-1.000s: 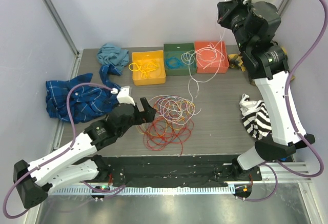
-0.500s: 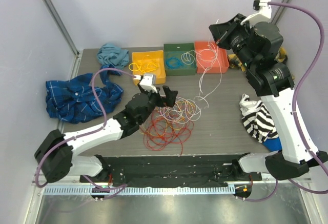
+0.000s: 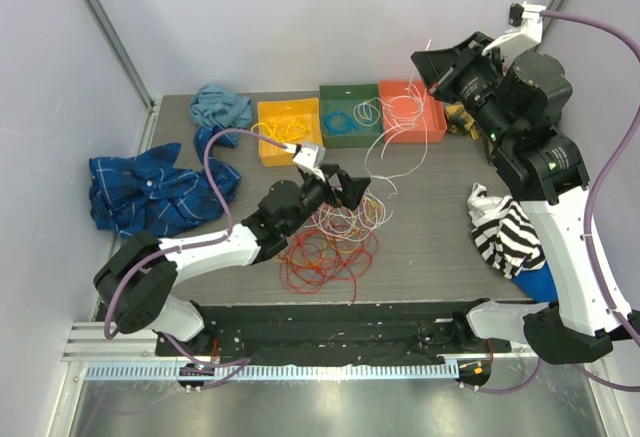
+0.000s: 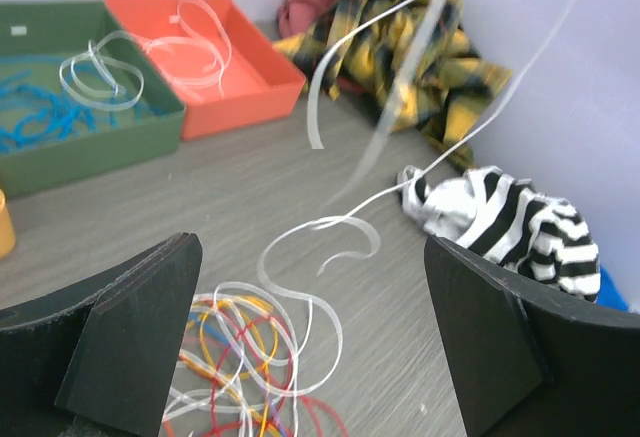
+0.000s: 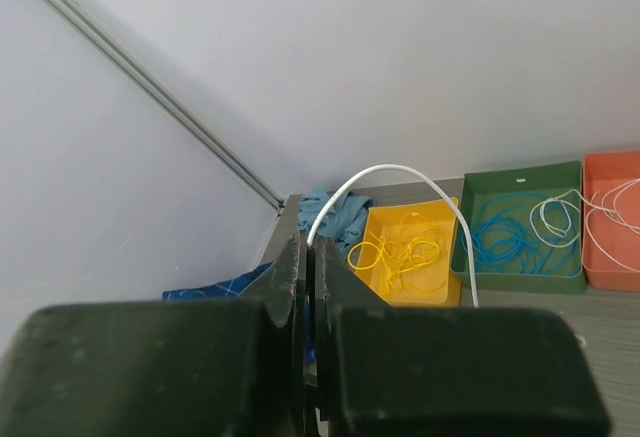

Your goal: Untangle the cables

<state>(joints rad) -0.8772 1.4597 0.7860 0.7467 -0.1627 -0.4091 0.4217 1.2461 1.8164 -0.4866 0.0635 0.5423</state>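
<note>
**Operator:** What has changed in the last second?

**Inspector:** Your left arm has swung forward over the desk (image 3: 440, 247). The left fingers (image 4: 140, 327) now hang spread wide and hold nothing, directly above the far edge of the tangled cables (image 3: 330, 242). A second ago they stood off to the left of the pile. Your right fingers (image 5: 290, 277) stay pressed together on the white cable (image 5: 385, 167), high up near the orange tray (image 3: 412, 138). They sit lower than before, so the strand has gone slack and curls down to the pile in loose loops.

**Operator:** And what does that mean for the task?

**Inspector:** The white cable is partly lifted free, but its lower end runs into the white and coloured coils at mid-desk. In my judgement, your left arm is placed to hold the pile while the right draws the strand out. Separation is not yet achieved: the red, yellow and white loops lie overlapped.
</note>
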